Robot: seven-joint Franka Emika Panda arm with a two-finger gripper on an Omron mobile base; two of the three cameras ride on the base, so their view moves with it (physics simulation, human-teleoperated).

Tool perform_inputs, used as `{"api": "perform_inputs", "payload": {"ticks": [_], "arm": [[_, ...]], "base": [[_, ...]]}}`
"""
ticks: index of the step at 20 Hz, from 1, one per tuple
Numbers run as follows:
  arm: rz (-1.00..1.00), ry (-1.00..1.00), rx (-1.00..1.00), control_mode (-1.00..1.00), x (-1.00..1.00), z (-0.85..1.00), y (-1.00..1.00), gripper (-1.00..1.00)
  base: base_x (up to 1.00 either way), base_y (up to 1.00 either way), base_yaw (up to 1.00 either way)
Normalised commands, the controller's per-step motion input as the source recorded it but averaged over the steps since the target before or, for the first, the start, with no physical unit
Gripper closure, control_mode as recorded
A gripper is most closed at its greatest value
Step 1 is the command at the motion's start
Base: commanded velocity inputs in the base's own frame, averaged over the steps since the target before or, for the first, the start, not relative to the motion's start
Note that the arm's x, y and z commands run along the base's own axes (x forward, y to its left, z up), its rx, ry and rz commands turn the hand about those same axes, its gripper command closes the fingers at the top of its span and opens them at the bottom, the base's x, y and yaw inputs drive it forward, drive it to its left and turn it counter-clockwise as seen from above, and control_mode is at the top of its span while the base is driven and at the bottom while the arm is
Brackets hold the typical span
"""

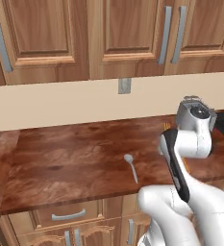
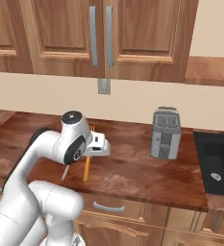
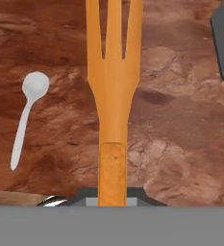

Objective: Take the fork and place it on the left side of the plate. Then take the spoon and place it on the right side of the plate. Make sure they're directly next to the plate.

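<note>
A kitchen counter (image 1: 75,168) of reddish-brown marbled wood is seen, with drawers and cabinet doors under its near edge. Just inside that near edge the spoon (image 1: 130,166) lies flat, pale silver-grey, its round bowl toward the far side and its thin handle pointing back at the edge; bare wood is left all around it, widest on its left. The tool (image 3: 112,199) is clamped on the fork (image 3: 113,96), whose handle is gripped at the bottom of the hand view; the fork is slim and orange, with three short tines that run up and out of the hand view. In the right base view the fork (image 2: 86,169) is held level under the hand over the counter beside the spoon (image 2: 65,173). To the right a grey toaster (image 2: 166,133) stands upright, well apart from the fork, and a dark sink (image 2: 218,166) is set in beyond it. At the far side a cream wall with a grey outlet (image 1: 124,86) is seen, and wooden wall cabinets (image 1: 108,33) with grey handles above.
</note>
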Motion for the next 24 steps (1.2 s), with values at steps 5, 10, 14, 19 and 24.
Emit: {"api": "perform_inputs", "payload": {"ticks": [5,10,14,19,24], "arm": [[0.02,-0.12,-0.06,-1.00,-0.43,1.00,0.13,1.00],[0.02,-0.05,-0.01,-1.00,-0.21,1.00,0.00,1.00],[0.01,0.02,0.00,-1.00,0.00,0.88,0.00,1.00],[0.03,0.01,0.00,-1.00,-0.01,0.47,0.00,1.00],[0.03,0.00,0.00,1.00,-0.05,0.02,0.00,1.00]], "base": [[0.00,0.00,0.00],[0.00,0.00,0.00],[0.00,0.00,0.00],[0.00,0.00,0.00],[0.00,0.01,0.00]]}}
